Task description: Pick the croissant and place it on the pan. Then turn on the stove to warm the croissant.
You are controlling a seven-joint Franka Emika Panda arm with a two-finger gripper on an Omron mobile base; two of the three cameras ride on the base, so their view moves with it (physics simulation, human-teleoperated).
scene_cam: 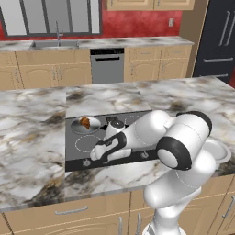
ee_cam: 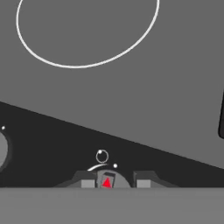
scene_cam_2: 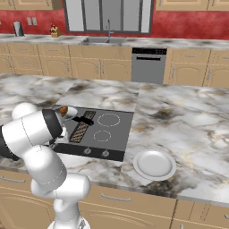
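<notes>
The brown-orange croissant (scene_cam: 85, 122) (scene_cam_2: 63, 110) lies in the silver pan (scene_cam: 94, 126) on the back left burner of the dark stove (scene_cam: 81, 151) (scene_cam_2: 117, 134). In the right base view my arm hides most of the pan (scene_cam_2: 71, 112); its black handle points toward the brown grille. My gripper (scene_cam: 97, 158) (ee_cam: 113, 183) is down at the stove's front edge, left of centre. In the hand view a small round knob (ee_cam: 106, 180) with a red mark sits between the two fingertips (ee_cam: 87, 182), and the gripper is open around it.
A round white plate (scene_cam_2: 154, 164) (scene_cam: 222, 149) rests on the marble counter right of the stove. More front knobs (scene_cam_2: 105, 153) (scene_cam: 144, 155) line the dark front strip. A white ring burner (ee_cam: 87, 30) lies just beyond the red-marked knob. Sink and cabinets stand along the far wall.
</notes>
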